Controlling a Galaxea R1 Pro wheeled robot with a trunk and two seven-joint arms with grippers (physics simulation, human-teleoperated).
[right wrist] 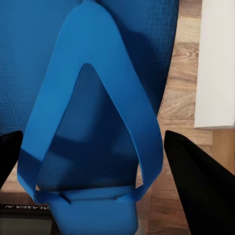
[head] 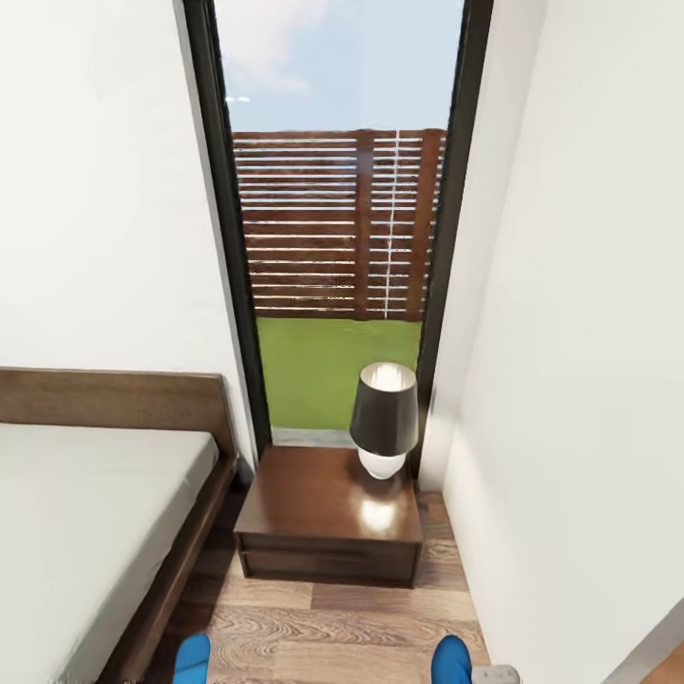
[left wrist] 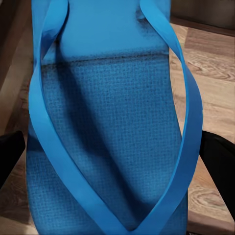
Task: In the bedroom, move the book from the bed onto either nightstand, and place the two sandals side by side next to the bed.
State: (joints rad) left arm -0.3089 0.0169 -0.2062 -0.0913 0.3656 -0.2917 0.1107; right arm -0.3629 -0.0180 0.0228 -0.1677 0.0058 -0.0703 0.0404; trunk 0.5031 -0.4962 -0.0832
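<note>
The bed (head: 85, 513) fills the lower left of the head view, its pale grey mattress bare, with the dark headboard (head: 114, 399) against the white wall (head: 95, 190). Right of the bed frame, the left sandal (head: 193, 658) shows as a blue tip at the lower edge, over the plank floor (head: 323, 632). In the left wrist view this sandal (left wrist: 107, 147) lies flat and close under the camera, and the dark fingers (left wrist: 218, 166) stand wide at either side of it; I cannot tell whether they touch it. Farther right, the nightstand (head: 328, 518) sits under the tall window (head: 342, 218), between the bed and the right wall. It carries a lamp (head: 384, 418) with a dark shade at its back right corner. Behind the glass are lawn and a slatted wooden fence. The right sandal (head: 451, 660) pokes up at the lower edge near the right wall. In the right wrist view that sandal (right wrist: 93, 112) lies between the right fingers (right wrist: 196, 181), which are spread wide beside its strap; contact is unclear.
</note>
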